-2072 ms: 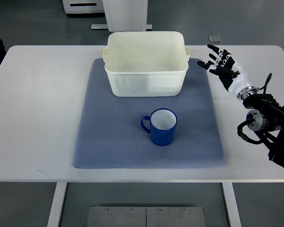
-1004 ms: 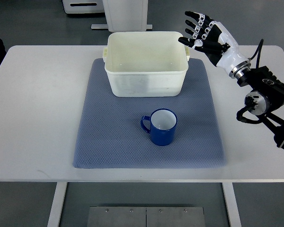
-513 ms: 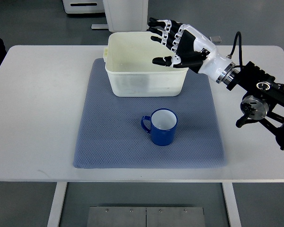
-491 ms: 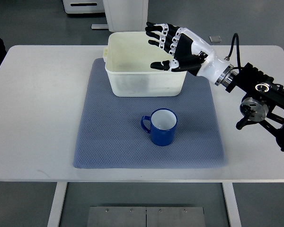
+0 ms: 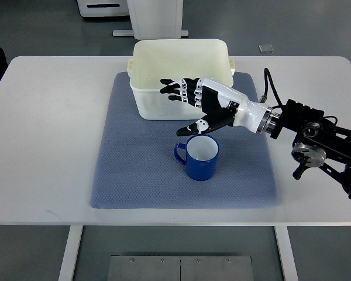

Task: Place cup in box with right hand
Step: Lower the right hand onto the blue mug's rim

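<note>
On the mat: my cup (image 5: 200, 157) stands upright, blue outside, white inside, handle toward the picture's left.
My right hand (image 5: 203, 107): it hangs above the mat between cup and box, arm reaching in from the right edge; nothing in its grasp.
Fingers (image 5: 174, 89): spread loose, stretched toward the picture's left across the box's near wall; the thumb points left too, its tip just over the cup's far rim. I cannot tell if it touches.
Box (image 5: 146, 76): cream, open-topped, on the mat's far half, beyond the cup and apart from it.
Mat (image 5: 134, 164): grey-blue, lying flat on the white table (image 5: 47, 140).
My left arm: out of sight.
</note>
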You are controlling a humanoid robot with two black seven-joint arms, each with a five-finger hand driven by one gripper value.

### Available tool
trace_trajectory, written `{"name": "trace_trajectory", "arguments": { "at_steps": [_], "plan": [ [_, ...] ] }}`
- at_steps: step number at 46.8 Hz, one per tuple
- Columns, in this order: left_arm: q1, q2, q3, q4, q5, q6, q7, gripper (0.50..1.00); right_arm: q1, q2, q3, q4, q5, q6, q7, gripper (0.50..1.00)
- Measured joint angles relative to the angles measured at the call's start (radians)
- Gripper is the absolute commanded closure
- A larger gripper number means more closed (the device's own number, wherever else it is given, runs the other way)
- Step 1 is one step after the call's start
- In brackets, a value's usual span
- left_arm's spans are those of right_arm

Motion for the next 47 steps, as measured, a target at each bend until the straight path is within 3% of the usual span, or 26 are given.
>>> {"name": "trace_trajectory", "arguments": {
  "at_steps": [16, 27, 47],
  "plan": [
    [0.0, 0.0, 0.0, 0.0, 0.0, 0.0, 0.0, 0.5, -0.031, 0.009, -0.036, -0.074, -0.04, -0.001, 0.019, 0.5],
    [0.0, 0.0, 0.0, 0.0, 0.0, 0.0, 0.0, 0.5, -0.035, 0.008, -0.087, -0.131, -0.048, -0.002, 0.073, 0.5],
    [0.0, 0.0, 0.0, 0.0, 0.0, 0.0, 0.0, 0.5, -0.048, 0.007, -0.108, -0.133, -0.048, 0.0, 0.088, 0.5]
  ]
}}
